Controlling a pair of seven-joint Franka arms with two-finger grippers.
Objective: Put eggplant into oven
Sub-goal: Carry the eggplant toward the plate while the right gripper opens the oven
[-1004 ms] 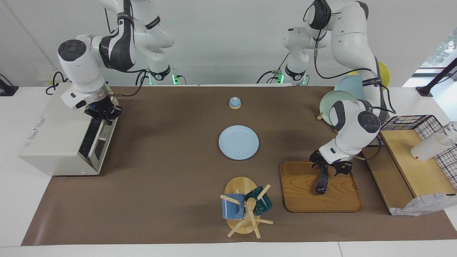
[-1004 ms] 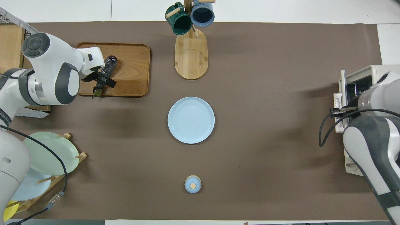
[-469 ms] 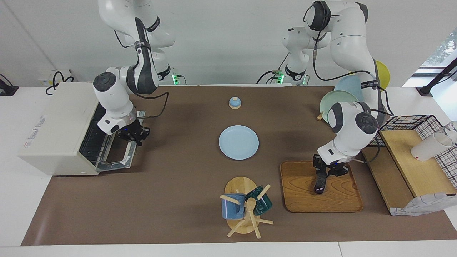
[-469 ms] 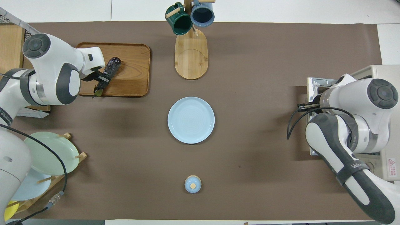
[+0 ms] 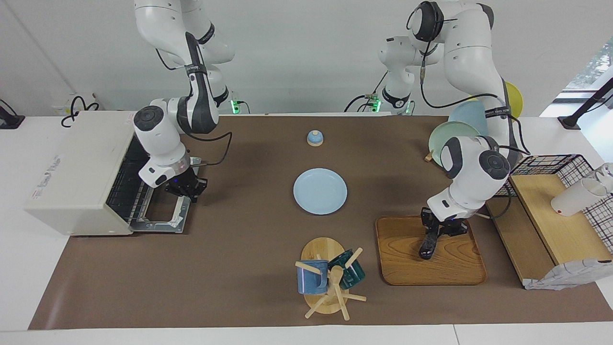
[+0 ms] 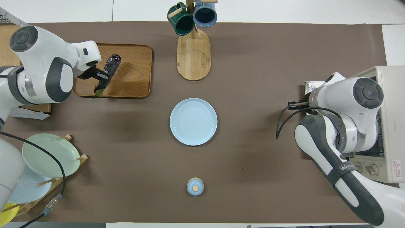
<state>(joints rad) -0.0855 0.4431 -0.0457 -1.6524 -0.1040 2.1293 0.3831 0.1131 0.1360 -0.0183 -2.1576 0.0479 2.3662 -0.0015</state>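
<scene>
Carrying the eggplant to the plate is the step you are in, so plan it from the big pieces down. Your oven [image 5: 76, 172] sits at the right arm's end of the table with its door [image 5: 165, 213] folded down flat and the wire rack showing inside. Your tray [image 5: 459, 270] lies at the left arm's end, well apart from the oven, with a blue plate [image 5: 320, 190] and a mug stand [image 5: 325, 275] between them. Your right gripper [image 5: 184, 188] hangs over the door's outer edge; I cannot tell how its fingers stand. Your left gripper [image 5: 438, 230] is clamped on the eggplant [image 5: 427, 245] near the stem end, and the eggplant tilts down with its tip at or just above the tray. Lift it higher before crossing, since a long thing gripped off-centre can swing. Bring it above the plate, then set it down there.
</scene>
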